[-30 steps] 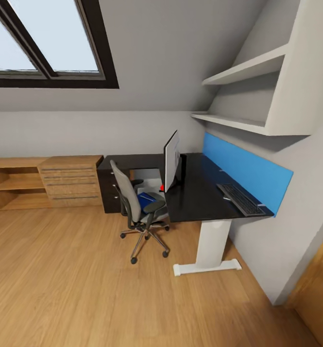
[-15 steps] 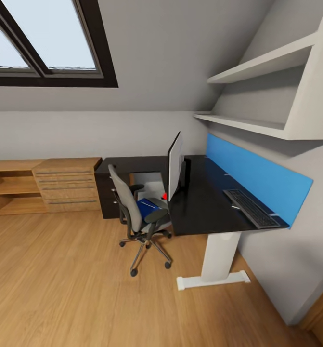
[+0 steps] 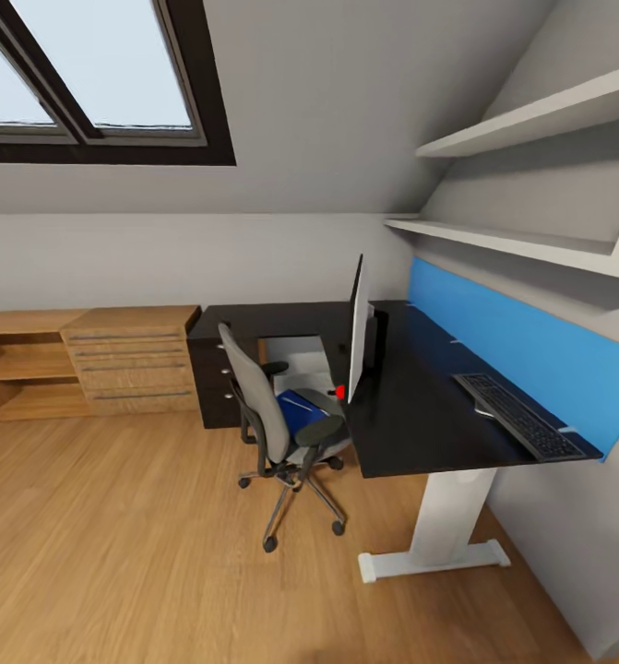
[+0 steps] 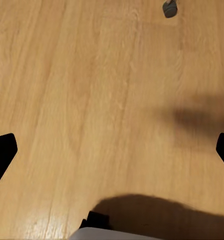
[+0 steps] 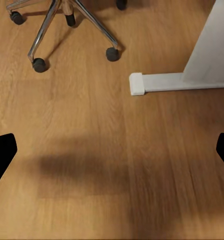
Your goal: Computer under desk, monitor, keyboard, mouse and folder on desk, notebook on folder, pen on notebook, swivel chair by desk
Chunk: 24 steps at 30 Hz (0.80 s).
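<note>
The black-topped desk (image 3: 410,415) stands along the right wall. On it the monitor (image 3: 358,327) stands edge-on, and the keyboard (image 3: 521,417) lies by the blue back panel. The grey swivel chair (image 3: 258,397) is pulled in at the desk's corner with the blue folder (image 3: 300,410) on its seat. A light grey box, likely the computer (image 3: 298,355), sits under the desk. Mouse, notebook and pen are too small to tell. My left gripper (image 4: 112,152) hangs open over bare floor. My right gripper (image 5: 112,150) is open above the floor near the chair's base (image 5: 66,22).
An oak dresser (image 3: 129,360) and open shelves line the back wall beside the black drawer unit (image 3: 212,383). The desk's white pedestal foot (image 5: 177,82) juts onto the floor. Wall shelves (image 3: 530,244) overhang the desk. Wood floor (image 3: 115,553) spreads out to the left.
The whole picture has shifted: the camera has come closer to the desk and chair, which now look larger. The chair, the monitor and the keyboard keep their places.
</note>
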Available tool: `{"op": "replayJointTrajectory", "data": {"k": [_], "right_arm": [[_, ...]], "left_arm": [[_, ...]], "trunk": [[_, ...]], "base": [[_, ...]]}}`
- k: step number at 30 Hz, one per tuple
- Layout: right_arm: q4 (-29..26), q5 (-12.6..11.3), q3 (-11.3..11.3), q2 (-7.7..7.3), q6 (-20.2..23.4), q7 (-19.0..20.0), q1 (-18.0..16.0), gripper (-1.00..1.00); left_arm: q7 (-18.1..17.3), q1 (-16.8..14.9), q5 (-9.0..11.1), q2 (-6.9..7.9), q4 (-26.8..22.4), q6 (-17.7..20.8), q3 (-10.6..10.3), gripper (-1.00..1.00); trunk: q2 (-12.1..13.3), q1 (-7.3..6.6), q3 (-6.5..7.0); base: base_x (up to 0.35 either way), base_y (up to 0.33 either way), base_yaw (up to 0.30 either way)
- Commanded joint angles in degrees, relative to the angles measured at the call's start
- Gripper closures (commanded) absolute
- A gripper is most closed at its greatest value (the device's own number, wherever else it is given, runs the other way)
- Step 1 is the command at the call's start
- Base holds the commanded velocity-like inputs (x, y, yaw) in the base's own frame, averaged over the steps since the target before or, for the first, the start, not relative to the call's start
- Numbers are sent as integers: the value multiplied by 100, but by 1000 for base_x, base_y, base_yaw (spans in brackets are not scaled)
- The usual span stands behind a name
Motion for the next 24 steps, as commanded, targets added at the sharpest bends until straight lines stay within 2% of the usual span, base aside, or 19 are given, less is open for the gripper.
{"op": "replayJointTrajectory", "data": {"k": [1,10,14,17,24], "right_arm": [[4,31,27,-1,-13,-32,-4,-100],[4,110,21,-5,-13,-36,-4,-100],[4,110,20,-2,-13,-36,-4,-100],[4,110,20,-1,-10,-36,-4,-100],[4,110,20,-5,-13,-36,-4,-100]], "left_arm": [[-3,-4,27,-2,3,-15,3,-100],[42,0,41,-11,-25,21,18,-100],[556,2,41,-11,-23,95,19,-100],[766,0,37,-14,-23,221,14,-100],[839,-1,47,-11,-23,335,12,-100]], "trunk": [[-4,2,-6],[-325,178,-150],[-485,266,-222],[-605,331,-276],[-886,485,-401]], "base": [[66,54,0],[11,9,0],[0,0,0],[0,0,0],[0,0,0]]}}
